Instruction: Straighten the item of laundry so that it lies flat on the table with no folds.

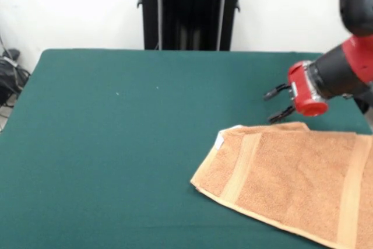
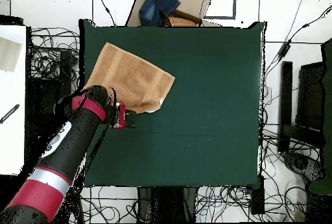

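The orange-tan towel (image 1: pixel 291 182) lies spread across the dark green table (image 1: pixel 116 144) toward its 4 o'clock corner in the front view, and toward 10 o'clock seen from overhead (image 2: pixel 130 78), with one end at or just past the table's edge. Most of the cloth looks flat, both woven bands showing, but the corner by the white tag (image 1: pixel 220 140) appears doubled over, a paler underside peeking out at the towel's 5 o'clock tip in the overhead view. By this reading the job is largely done; what seems left is to turn out that corner and perhaps draw the towel fully onto the felt. The red and black arm (image 2: pixel 65 150) reaches in from 7 o'clock overhead, its gripper (image 1: pixel 278 103) hovering just beyond the towel's far edge, fingers (image 1: pixel 274 93) parted and holding nothing
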Robot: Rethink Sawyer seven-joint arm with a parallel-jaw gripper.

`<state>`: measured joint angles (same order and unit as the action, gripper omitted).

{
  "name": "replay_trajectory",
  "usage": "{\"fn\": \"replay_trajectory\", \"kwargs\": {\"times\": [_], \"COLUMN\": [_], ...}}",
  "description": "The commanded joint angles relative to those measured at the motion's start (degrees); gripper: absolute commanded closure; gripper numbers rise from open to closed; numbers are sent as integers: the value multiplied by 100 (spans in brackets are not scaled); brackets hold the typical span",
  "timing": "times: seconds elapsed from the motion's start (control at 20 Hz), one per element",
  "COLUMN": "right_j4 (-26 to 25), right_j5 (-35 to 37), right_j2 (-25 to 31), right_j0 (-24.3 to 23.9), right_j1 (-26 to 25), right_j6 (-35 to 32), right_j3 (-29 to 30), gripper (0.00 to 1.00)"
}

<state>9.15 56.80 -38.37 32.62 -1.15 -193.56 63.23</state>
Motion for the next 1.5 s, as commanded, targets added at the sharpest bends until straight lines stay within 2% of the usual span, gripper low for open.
{"fn": "replay_trajectory", "kwargs": {"times": [0.05,0.65,1.0,1.5], "right_j4": [409,368,385,479], "right_j5": [611,655,443,505], "right_j2": [316,318,273,223], "right_j0": [109,79,31,34], "right_j1": [518,446,-140,-295], "right_j6": [-990,-1058,-1411,-1493], "right_j3": [271,144,-235,-408], "gripper": [0,0,0,0]}}
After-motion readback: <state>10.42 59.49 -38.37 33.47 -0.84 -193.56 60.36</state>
